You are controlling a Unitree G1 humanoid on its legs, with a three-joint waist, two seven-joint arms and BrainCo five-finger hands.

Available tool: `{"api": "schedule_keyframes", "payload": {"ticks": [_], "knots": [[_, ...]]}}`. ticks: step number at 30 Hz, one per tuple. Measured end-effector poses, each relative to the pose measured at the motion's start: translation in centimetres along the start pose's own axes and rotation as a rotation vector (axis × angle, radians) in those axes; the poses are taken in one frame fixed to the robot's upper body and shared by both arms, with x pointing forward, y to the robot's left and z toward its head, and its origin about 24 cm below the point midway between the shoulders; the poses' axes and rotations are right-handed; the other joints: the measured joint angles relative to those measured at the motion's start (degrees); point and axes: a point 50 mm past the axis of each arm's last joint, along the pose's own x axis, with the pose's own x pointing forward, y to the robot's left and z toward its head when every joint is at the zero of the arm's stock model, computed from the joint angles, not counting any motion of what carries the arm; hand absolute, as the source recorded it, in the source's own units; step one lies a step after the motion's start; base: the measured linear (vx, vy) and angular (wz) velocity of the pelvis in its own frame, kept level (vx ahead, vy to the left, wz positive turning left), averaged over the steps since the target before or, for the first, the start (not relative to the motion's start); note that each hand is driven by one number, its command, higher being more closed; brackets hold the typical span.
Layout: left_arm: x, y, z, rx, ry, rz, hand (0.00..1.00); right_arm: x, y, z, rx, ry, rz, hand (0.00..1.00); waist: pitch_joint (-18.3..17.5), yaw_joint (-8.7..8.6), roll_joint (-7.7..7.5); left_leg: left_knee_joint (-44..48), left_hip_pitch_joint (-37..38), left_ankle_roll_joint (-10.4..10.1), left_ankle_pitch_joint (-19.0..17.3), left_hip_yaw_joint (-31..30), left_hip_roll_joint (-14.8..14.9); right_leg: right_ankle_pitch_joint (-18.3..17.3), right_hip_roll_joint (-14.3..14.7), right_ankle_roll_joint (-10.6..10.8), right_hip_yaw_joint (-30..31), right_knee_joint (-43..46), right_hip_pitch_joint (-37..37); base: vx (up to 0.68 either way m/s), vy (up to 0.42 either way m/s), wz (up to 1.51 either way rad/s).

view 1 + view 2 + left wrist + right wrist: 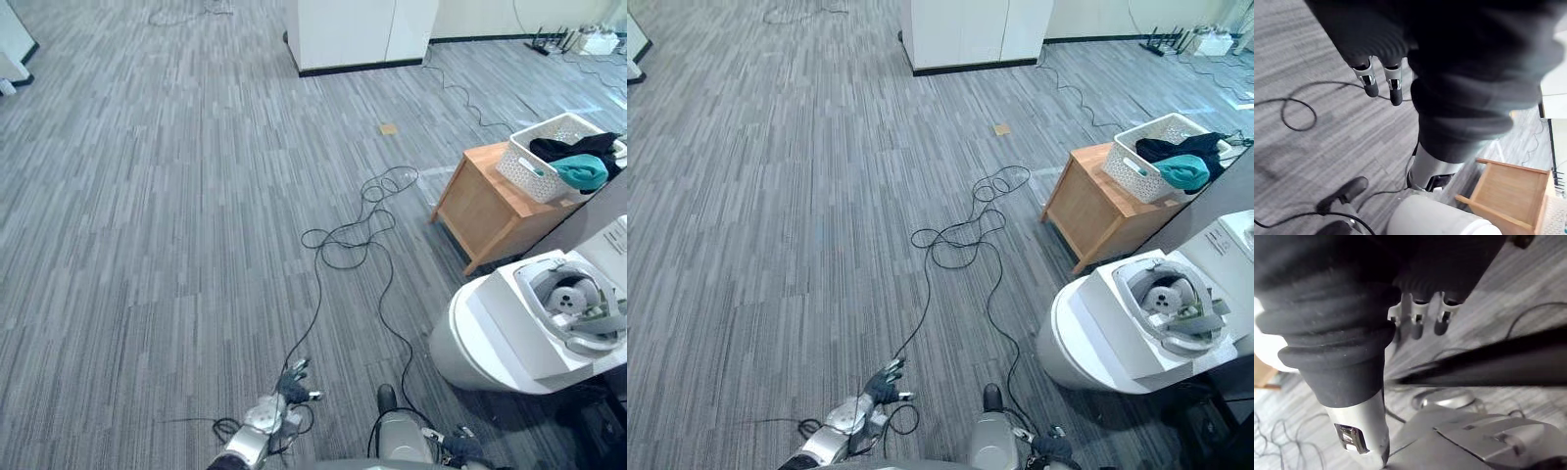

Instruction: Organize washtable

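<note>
Left eye view, basket (530, 172) on wooden table (482, 208)

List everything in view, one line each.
Table: one, light wood, right side, on the carpet.
Basket: one, white, on the table.
Clothes: one pile, dark and teal, in the basket.
Open box: one, white, near right, something pale inside.
Cabinet: one, white, far end.
Carpet: grey, striped.
Left hand: silver, dark-tipped fingers straight, above the carpet.
Right hand: same colours, fingers relaxed, empty.
</note>
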Motion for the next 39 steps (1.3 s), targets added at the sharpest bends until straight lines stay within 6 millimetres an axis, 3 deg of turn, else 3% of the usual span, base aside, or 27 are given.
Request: {"api": "schedule_keyframes", "payload": {"ticks": [2, 3, 4, 5, 6, 7, 8, 9, 10, 11, 13, 14, 15, 22, 28, 33, 36, 37, 38, 39], "knots": [[-0.7, 0.9, -1.5, -0.026, 0.041, 0.037, 0.00, -0.2, 0.0, -0.4, 0.005, 0.009, -0.004, 0.00, 0.39, 1.29, -0.83, 1.77, -0.06, 1.09, -0.98, 1.68, -1.22, 2.57, -0.41, -2.84, -0.52, -2.78, 0.80, -0.30, -0.001, -0.39], [-1.3, 1.9, -2.6, -0.046, 0.069, 0.074, 0.00, -0.3, 0.1, -0.6, -0.001, 0.008, 0.004, 0.00, 1.24, 1.24, -1.89, 5.16, -1.47, 2.63, -1.92, 2.00, -1.42, -1.41, -1.04, -0.92, -0.35, -3.61, 1.52, -0.30, -0.057, -0.20], [-1.4, 1.7, -2.8, -0.070, 0.074, 0.079, 0.00, -0.2, -0.1, -0.1, -0.002, -0.008, -0.001, 0.00, 1.68, 1.17, -0.16, 5.78, -2.16, 3.55, -2.97, 2.11, 0.18, -5.39, -0.18, 0.58, -1.35, -3.06, 1.62, -0.25, -0.112, -0.01], [-1.5, 1.1, -3.1, -0.106, 0.082, 0.078, 0.00, 0.0, -0.8, 0.3, -0.016, -0.019, -0.014, 0.00, 2.49, 1.35, 1.87, 6.81, -3.04, 3.45, -3.16, 2.35, 2.63, -6.74, 2.28, -0.90, 0.24, 7.64, -0.78, -0.19, -0.164, 0.13], [-1.9, 1.6, -3.9, -0.108, 0.107, 0.093, 0.00, -0.3, -1.0, -0.6, -0.039, 0.001, -0.010, 0.00, 2.31, 1.36, 0.49, 7.77, -3.50, 3.36, -3.22, 1.35, 1.87, -11.92, 3.33, -2.30, 0.92, 17.82, -1.21, -0.16, -0.148, 0.01], [-2.1, 1.9, -4.3, -0.119, 0.118, 0.108, 0.00, -0.4, -0.9, -1.1, -0.047, 0.012, -0.005, 0.00, 2.48, 2.36, -0.85, 8.15, -3.50, 3.31, -3.42, 1.44, 1.10, -13.05, 2.85, -1.64, 0.57, 16.35, -0.76, -0.13, -0.093, -0.19], [-2.1, 2.0, -4.7, -0.135, 0.139, 0.123, 0.00, -0.3, -0.8, -0.8, -0.054, 0.007, -0.004, 0.00, 2.65, 3.44, -0.01, 8.70, -4.14, 3.23, -3.59, 1.36, 1.56, -11.03, 3.97, -0.22, 0.86, 12.90, 0.14, -0.14, -0.045, -0.29], [-2.3, 2.2, -5.2, -0.156, 0.158, 0.142, 0.00, -0.1, -0.8, -0.1, -0.057, -0.012, -0.006, 0.00, 2.11, 3.34, 1.84, 8.77, -5.56, 3.14, -2.88, 1.39, 3.49, -11.94, 5.56, -1.16, 0.91, 15.06, -0.15, -0.18, -0.154, -0.03], [-2.4, 3.1, -5.6, -0.168, 0.179, 0.185, 0.00, -0.2, -0.7, -0.3, -0.069, -0.005, -0.001, 0.00, 2.48, 3.03, -0.08, 9.03, -5.46, 2.20, -2.29, 1.03, 2.38, -19.85, 5.23, -3.29, 0.49, 25.72, -1.23, -0.14, -0.146, 0.12], [-2.7, 3.8, -6.1, -0.176, 0.196, 0.223, 0.00, -0.3, -0.5, -0.6, -0.089, 0.001, 0.013, 0.00, 2.38, 3.26, -1.41, 8.78, -4.96, 2.17, -2.24, 0.99, 1.58, -21.97, 4.86, -2.87, 0.16, 24.10, -0.27, -0.12, -0.169, -0.16], [-3.2, 3.4, -7.5, -0.292, 0.253, 0.295, 0.00, -0.1, -0.8, -0.1, -0.132, -0.020, 0.010, 0.00, 0.63, 5.80, 1.09, 7.43, -5.92, 3.48, -1.87, 1.30, 3.13, -16.70, 9.46, -3.47, 1.24, 14.40, 1.25, -0.10, -0.046, -0.75], [-3.3, 3.5, -7.7, -0.307, 0.258, 0.307, 0.00, -0.1, -0.8, 0.2, -0.140, -0.031, 0.016, 0.00, 0.35, 6.00, 1.20, 6.99, -6.49, 3.97, -1.54, 1.49, 3.27, -15.14, 10.01, -3.44, 1.53, 12.29, 1.11, -0.05, 0.004, -0.54], [-3.1, 2.8, -8.2, -0.364, 0.301, 0.331, 0.00, -0.3, -1.3, -1.2, -0.123, 0.021, 0.010, 0.00, 0.61, 5.96, 2.40, 2.72, -5.19, 3.89, 0.87, 0.76, 0.82, -0.40, 8.95, -2.29, 1.44, -12.67, 12.28, -0.02, -0.006, -0.18], [-3.1, 2.9, -8.2, -0.383, 0.300, 0.340, 0.00, -0.3, -1.8, -1.3, -0.093, 0.027, -0.009, 0.00, 0.76, 5.94, 2.34, 2.60, -5.12, 3.85, 0.82, 1.41, 0.84, -0.40, 9.16, -2.29, 2.27, -12.67, 11.89, -0.01, -0.012, -0.04], [-3.3, 3.1, -8.5, -0.496, 0.304, 0.397, 0.00, -0.3, -1.9, -1.5, 0.003, 0.044, -0.030, 0.00, 2.05, 5.99, 2.28, 2.61, -5.37, 3.99, 0.61, 1.37, 0.77, -0.73, 9.10, -1.89, 2.40, -12.70, 11.59, 0.00, -0.005, -0.01], [-3.3, 3.3, -8.4, -0.535, 0.288, 0.423, 0.00, -0.4, -1.6, -1.9, 0.078, 0.065, -0.040, 0.00, 2.20, 6.55, 2.18, 5.29, -9.78, 5.97, -1.87, -3.58, -0.15, -3.03, 6.82, -0.04, -2.14, -12.16, 11.01, 0.01, 0.014, 0.41], [-3.2, 3.3, -8.2, -0.545, 0.275, 0.423, 0.00, -0.4, -1.8, -2.0, 0.077, 0.068, -0.045, 0.00, 2.71, 7.42, 2.38, 7.68, -10.65, 7.11, -4.11, -7.15, -1.24, -11.05, 4.24, 1.17, -4.02, 1.86, 6.84, 0.10, 0.120, 0.67], [-3.4, 3.9, -8.3, -0.533, 0.276, 0.431, 0.00, -0.4, -1.4, -2.0, 0.092, 0.066, -0.042, 0.00, 3.06, 7.53, 0.69, 7.48, -8.92, 8.07, -4.89, -9.21, -2.86, -16.20, 0.87, 2.05, -3.66, 15.44, 2.81, 0.17, 0.118, 0.54], [-3.3, 4.1, -8.2, -0.526, 0.273, 0.433, 0.00, -0.3, -1.4, -1.7, 0.095, 0.056, -0.042, 0.00, 3.38, 7.46, 0.42, 7.30, -8.06, 8.28, -5.18, -9.66, -3.14, -16.79, -0.11, 2.58, -3.41, 21.46, 0.65, 0.23, 0.096, 0.60], [-3.3, 4.2, -8.1, -0.513, 0.281, 0.430, 0.00, -0.1, -1.5, -1.0, 0.096, 0.031, -0.044, 0.00, 4.14, 6.88, 1.13, 6.62, -5.78, 8.48, -5.75, -10.49, -2.70, -18.59, -0.61, 2.41, -3.19, 31.62, -4.19, 0.28, 0.000, 0.41]]}}
